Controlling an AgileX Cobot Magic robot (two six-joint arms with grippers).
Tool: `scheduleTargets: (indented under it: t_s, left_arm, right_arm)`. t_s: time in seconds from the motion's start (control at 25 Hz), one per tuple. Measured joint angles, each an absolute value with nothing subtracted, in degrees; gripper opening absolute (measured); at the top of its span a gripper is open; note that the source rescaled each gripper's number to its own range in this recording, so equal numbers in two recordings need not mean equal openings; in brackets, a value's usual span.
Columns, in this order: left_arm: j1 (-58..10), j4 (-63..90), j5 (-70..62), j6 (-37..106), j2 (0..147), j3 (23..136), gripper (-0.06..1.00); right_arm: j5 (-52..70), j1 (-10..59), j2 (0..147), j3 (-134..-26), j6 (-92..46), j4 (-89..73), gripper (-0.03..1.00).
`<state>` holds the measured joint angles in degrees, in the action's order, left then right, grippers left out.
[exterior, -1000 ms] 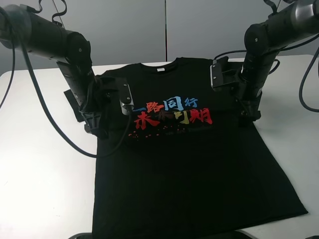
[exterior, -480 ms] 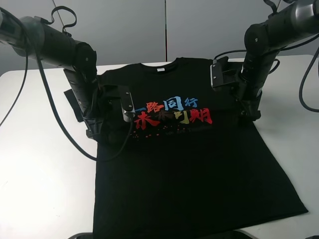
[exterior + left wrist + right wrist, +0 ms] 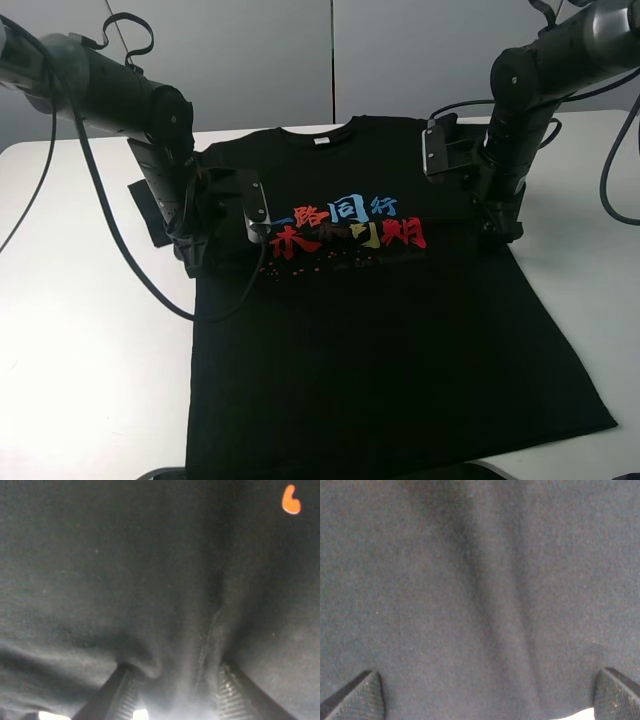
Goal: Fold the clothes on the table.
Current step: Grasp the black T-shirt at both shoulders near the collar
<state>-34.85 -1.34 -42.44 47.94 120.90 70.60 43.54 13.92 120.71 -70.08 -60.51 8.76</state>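
The clothes, a black T-shirt with red, blue and brown characters on the chest, lie flat and face up on the white table. My left gripper presses down on the shirt's left side just below the sleeve. In the left wrist view its fingers stand half closed around a raised fold of black cloth; a firm pinch cannot be made out. My right gripper rests on the shirt's right edge under the other sleeve. Its fingertips are wide apart on flat cloth.
A black cable loops from the left arm over the table beside the shirt. The shirt's hem reaches the table's front edge. White table surface lies to the left and right of the shirt. A grey wall stands behind.
The left arm has come down, and its jaws have narrowed, bunching cloth between them. The right arm and the shirt's outline are unchanged.
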Motion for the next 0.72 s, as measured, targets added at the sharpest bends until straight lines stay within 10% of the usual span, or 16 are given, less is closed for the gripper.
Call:
scheduleTargets:
  t_s: [0.32,0.56,0.72]
  left_arm:
    - [-34.8,-1.5,-42.0,47.9,120.9,70.7,0.60]
    - [-34.8,-1.5,-42.0,47.9,120.9,70.7,0.09]
    - [-34.8,-1.6,-41.9,47.9,120.9,70.7,0.01]
  right_arm:
    - [43.5,13.9,120.7,-70.1,-60.5,8.7,0.93]
    - [43.5,13.9,120.7,-70.1,-60.5,8.4,0.85]
    - [43.5,13.9,120.7,-70.1,-60.5,8.3,0.72]
